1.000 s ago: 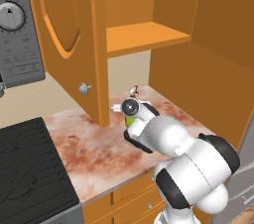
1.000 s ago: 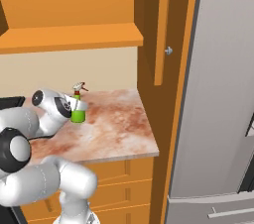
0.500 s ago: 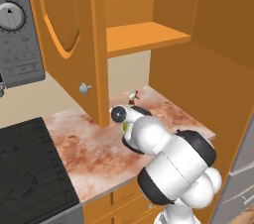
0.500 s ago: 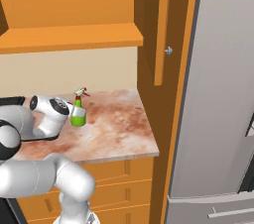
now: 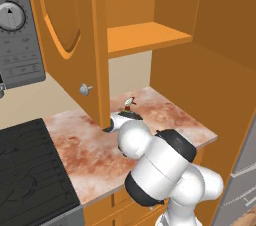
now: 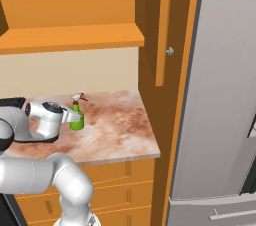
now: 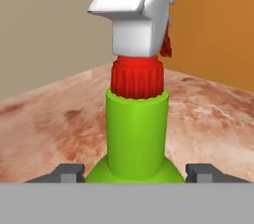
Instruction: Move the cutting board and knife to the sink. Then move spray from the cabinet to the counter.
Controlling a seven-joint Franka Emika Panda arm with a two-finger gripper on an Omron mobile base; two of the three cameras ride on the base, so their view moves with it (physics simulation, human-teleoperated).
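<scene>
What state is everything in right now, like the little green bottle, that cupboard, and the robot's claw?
Small green spray bottle with white-and-red trigger nozzle: upright on the counter, between the fingertips.
Orange wooden wall cabinet: door open, visible shelf bare.
Pinkish-brown marbled stone counter: carrying the spray bottle.
Two-finger gripper: closed, fingertips on either side of the bottle's body, holding it.

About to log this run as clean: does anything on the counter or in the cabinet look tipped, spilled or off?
Nothing stands out. The spray stands upright on the counter with no spill around it, held between the gripper's fingertips. The cabinet door hangs open, as expected here.
</scene>
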